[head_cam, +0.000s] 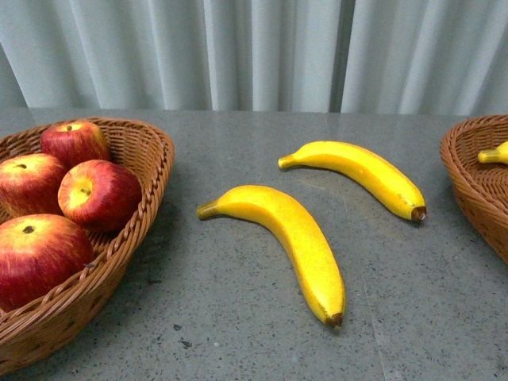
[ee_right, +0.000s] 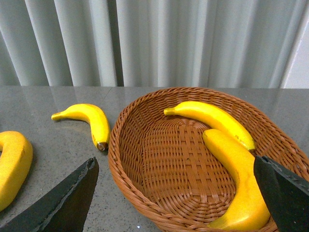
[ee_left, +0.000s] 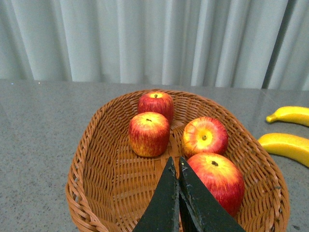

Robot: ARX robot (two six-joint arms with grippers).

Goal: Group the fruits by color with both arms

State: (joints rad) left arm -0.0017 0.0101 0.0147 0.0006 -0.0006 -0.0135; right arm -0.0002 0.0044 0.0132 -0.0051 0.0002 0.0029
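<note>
Front view: apple basket [head_cam: 151, 171] sits far left with four apples [head_cam: 99, 194] in it, so the red side looks sorted. Your left gripper [ee_left: 175, 162] hangs over that basket, jaws pressed together, holding nothing; probably no apple is left to fetch. Right of the apple basket, two lie loose on the table [head_cam: 238, 333]: near banana [head_cam: 298, 238] closest to it, far banana [head_cam: 365, 173] further right and back. Well right of the apple basket, the banana basket [head_cam: 468, 178] holds two stowed bananas [ee_right: 212, 116]. Your right gripper [ee_right: 175, 162] hovers over it, jaws spread wide, empty, likely ready for the loose pair.
</note>
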